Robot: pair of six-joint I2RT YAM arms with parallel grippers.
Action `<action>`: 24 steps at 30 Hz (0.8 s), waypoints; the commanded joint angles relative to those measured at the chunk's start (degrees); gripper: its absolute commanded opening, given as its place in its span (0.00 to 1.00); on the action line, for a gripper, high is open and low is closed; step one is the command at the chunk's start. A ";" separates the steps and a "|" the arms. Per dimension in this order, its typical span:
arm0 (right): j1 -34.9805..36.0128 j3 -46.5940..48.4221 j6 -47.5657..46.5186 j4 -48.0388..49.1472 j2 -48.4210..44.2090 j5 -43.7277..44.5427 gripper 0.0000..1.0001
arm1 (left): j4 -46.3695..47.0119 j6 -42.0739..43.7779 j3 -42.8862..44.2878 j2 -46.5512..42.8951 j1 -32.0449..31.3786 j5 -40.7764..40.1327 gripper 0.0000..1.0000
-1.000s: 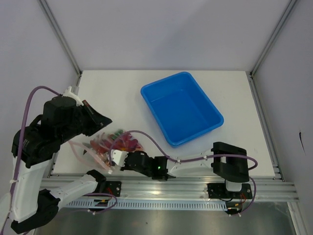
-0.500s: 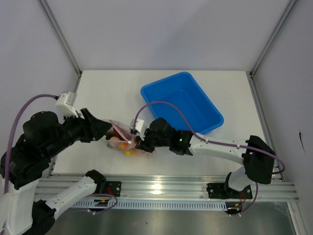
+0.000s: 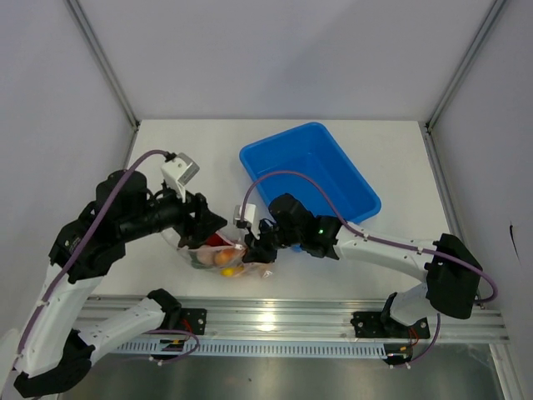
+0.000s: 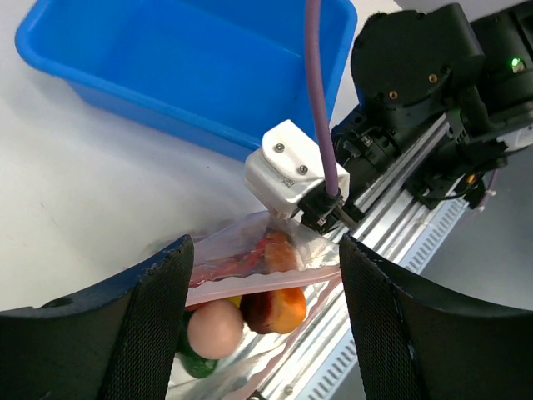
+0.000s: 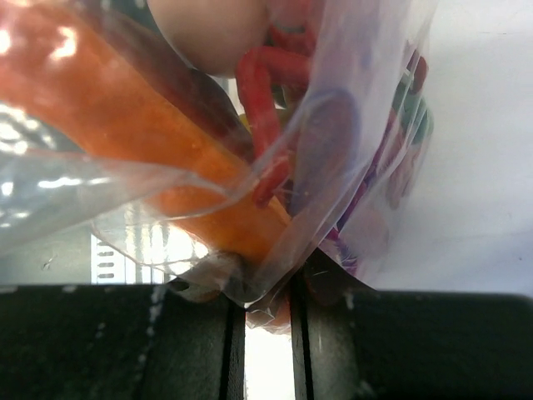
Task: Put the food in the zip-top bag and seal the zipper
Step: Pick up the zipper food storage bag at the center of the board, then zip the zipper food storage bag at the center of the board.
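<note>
White tabletop (image 3: 191, 158) and plain grey walls frame this one. Lowest in the overhead frame, just above the rail (image 3: 291, 315), the zip-top bag (image 3: 223, 257) sits loaded between your two arms. No loose food shows on the table, so the filling looks done (you can pick out the pale egg (image 4: 215, 327), an orange-red piece (image 4: 279, 310) beside it, and red chilies (image 5: 265, 100) pressed against the plastic). Your right gripper (image 5: 265, 292) is pinched down to a slit on the bag's edge. Your left gripper (image 4: 265, 248) stands wide, one finger either side of the bag's mouth, with the pink zipper (image 4: 250, 283) running across the gap. What's left, as I judge it, is the seal — whether that strip is closed along its length I can't tell, and no slider shows. Further up the frame, right of centre, the blue tub (image 3: 312, 187) sits apart from the bag.
</note>
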 commanded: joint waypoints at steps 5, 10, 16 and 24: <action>-1.62 -1.06 2.87 -1.57 -2.03 -5.16 0.00 | 5.70 16.34 -3.51 -2.89 -1.98 -0.64 0.75; -2.59 0.61 2.78 -3.23 -1.50 -6.48 0.00 | 0.71 24.43 -4.74 -2.29 -2.07 7.79 0.76; -3.47 2.11 2.61 -4.73 -0.09 -8.15 0.00 | 2.97 28.83 -9.05 -5.88 -2.15 12.01 0.78; -3.47 2.90 2.78 -5.08 1.23 -8.85 0.00 | -0.36 34.89 -9.75 -3.78 -3.38 14.39 0.78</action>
